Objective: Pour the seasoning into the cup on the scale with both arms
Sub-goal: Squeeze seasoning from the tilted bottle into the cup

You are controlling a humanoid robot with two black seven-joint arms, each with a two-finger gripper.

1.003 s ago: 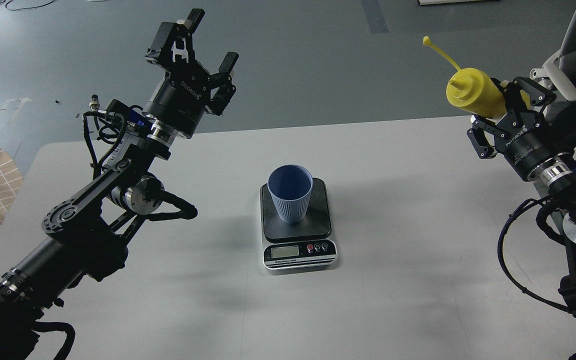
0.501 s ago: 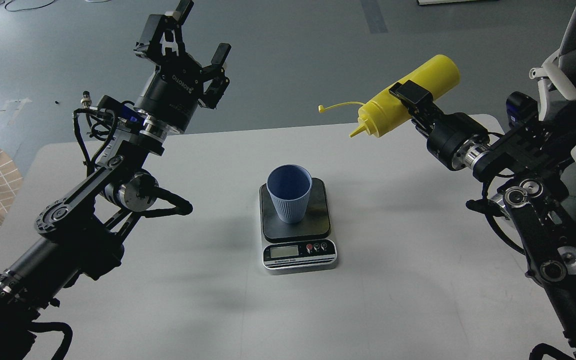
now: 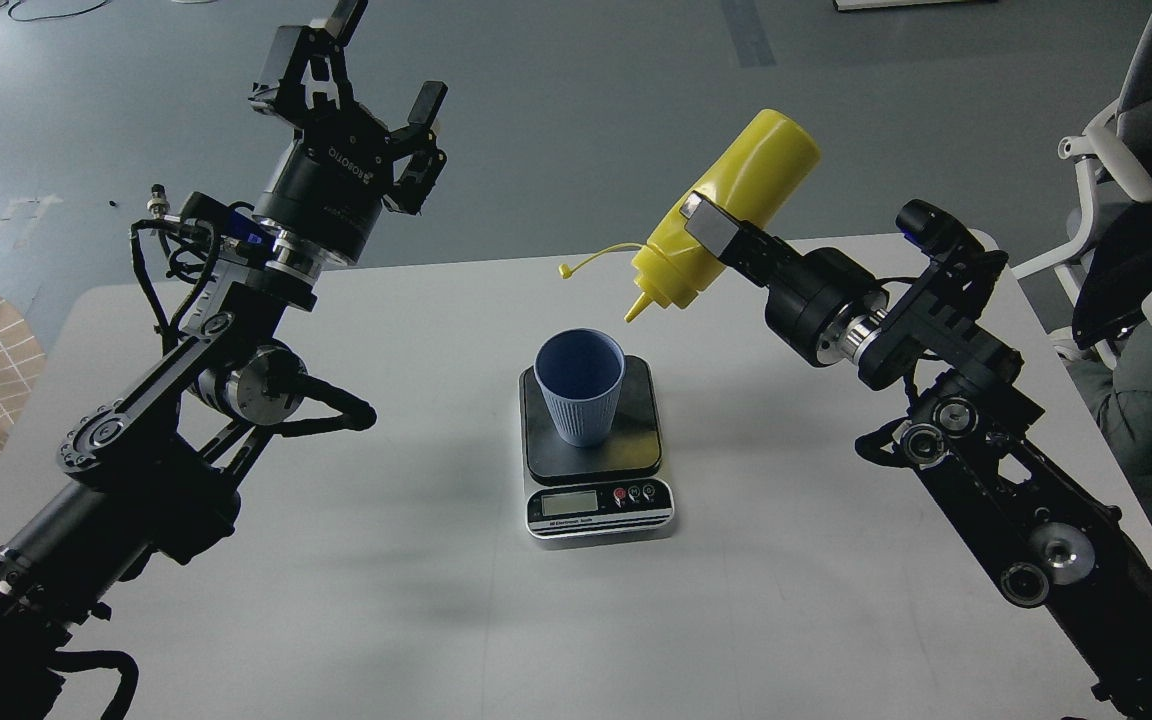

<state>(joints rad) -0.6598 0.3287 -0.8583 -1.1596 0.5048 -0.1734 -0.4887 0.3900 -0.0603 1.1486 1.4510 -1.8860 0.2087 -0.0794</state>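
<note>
The right gripper (image 3: 711, 228) has its fingers clamped on the seasoning (image 3: 726, 210), tilted nozzle-down at one o'clock of the cup (image 3: 579, 385). The cup stands on the scale (image 3: 596, 450) mid-counter (image 3: 386, 580). The left gripper (image 3: 361, 75), at ten o'clock, is raised with fingers spread, holding nothing.

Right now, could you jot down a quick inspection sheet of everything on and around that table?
Surface: pale table, bare apart from the scale.
Job's things: blue ribbed cup upright on kitchen scale; yellow squeeze bottle tilted nozzle-down, tip above and right of the cup rim, cap dangling on its tether.
Clutter: nothing seen.
Grippers: right tool clamps the bottle; left tool open, raised, empty.
Cables: black loops on both arms.
Surroundings: grey floor; chair at right.
</note>
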